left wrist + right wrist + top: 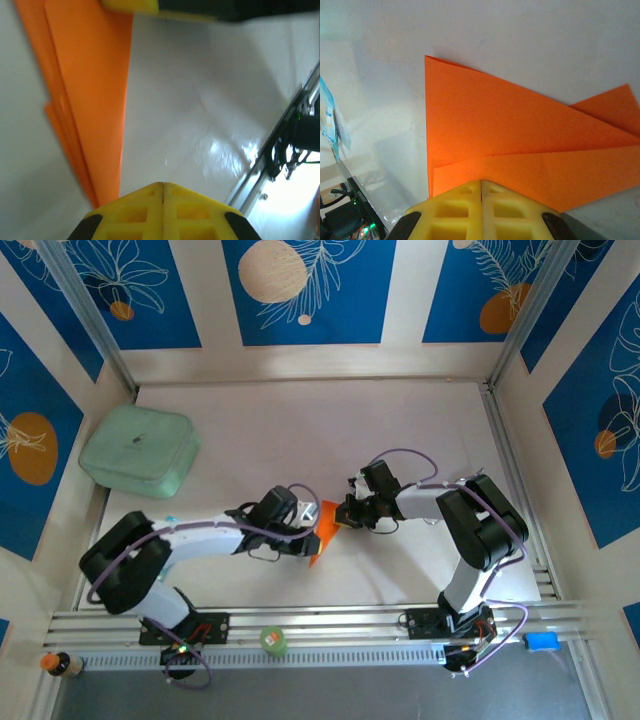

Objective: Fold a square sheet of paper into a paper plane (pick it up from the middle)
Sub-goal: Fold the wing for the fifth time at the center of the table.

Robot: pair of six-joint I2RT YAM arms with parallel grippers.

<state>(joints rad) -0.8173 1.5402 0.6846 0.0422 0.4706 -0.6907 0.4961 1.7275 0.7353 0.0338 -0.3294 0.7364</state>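
Quick look at the rig: the square sheet of paper (326, 522) is already creased into an orange pointed wedge. It sits around the middle of the bench (300, 420), a bit closer to the near edge than the far one, right between the two arms. The left arm (200, 537) reaches in from the left edge and the right arm (430, 502) from the right, tips nearly meeting at the paper. On the left wrist cam the left jaws are closed tight, just a thin seam between them. The paper (90, 90) runs past on their left in stacked layers, and I don't see any of it pinched. Same deal on the right wrist cam: the right jaws are pressed together and the paper (495, 125) lies flat on the bench right in front of them, one big flap over a lower layer, its edge running up to the tips. I can't tell if a layer is nipped in there or just touched. The pale green pad (138, 450) sits by the far-left corner, well apart, and a small green round thing (273, 641) rests on the rail (350, 620) along the near edge.
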